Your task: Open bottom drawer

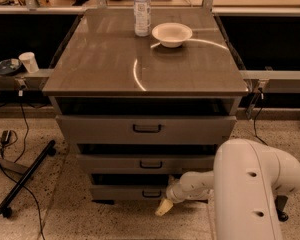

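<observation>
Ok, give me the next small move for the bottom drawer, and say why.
Probably lift the gripper slightly up and left toward the black loop handle of the bottom drawer. In the camera view the gripper hangs just below and right of that handle, apparently not touching it.
</observation>
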